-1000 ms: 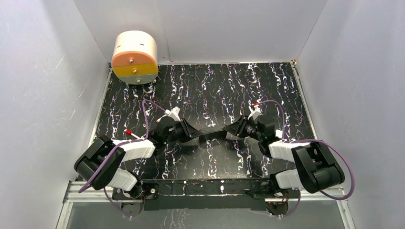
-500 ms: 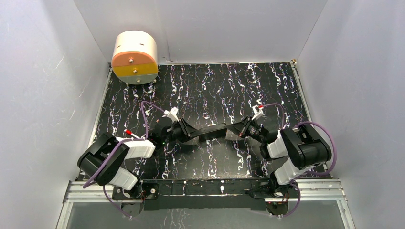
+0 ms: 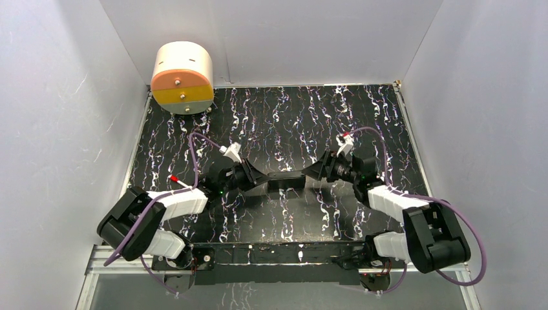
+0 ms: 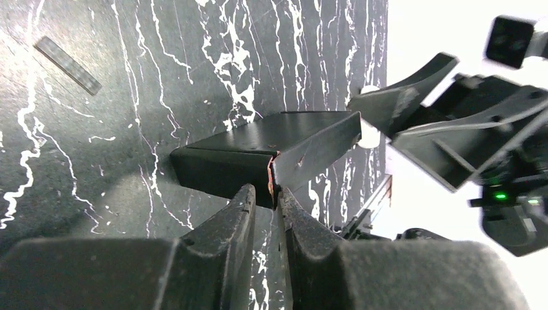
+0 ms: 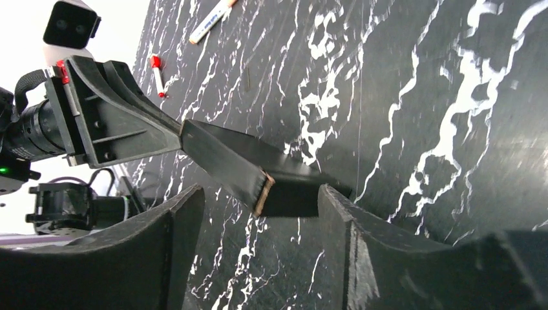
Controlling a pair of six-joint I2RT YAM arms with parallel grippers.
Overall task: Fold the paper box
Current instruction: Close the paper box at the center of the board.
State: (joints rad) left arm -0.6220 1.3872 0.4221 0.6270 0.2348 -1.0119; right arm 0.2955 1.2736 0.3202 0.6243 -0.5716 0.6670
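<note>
Locate the paper box [image 3: 285, 179] above the marbled table [image 3: 278, 110], near its middle and between the two grippers. The box body is held up off the table.

The left gripper [image 4: 267, 197] is all but closed. Its fingers [image 4: 240, 206] pinch the near end of a long flap, which stands tilted up off the box body and runs toward the right gripper [image 5: 262, 194].

The right gripper is spread wide and grips nothing. In the right wrist view, the far end of the box lies between its fingers [image 5: 184, 216], with a clear gap on one side. You cannot tell whether the other finger touches the card.

A cream-and-orange drum [image 3: 182, 76] stands at the far left corner, well apart from the box.
</note>
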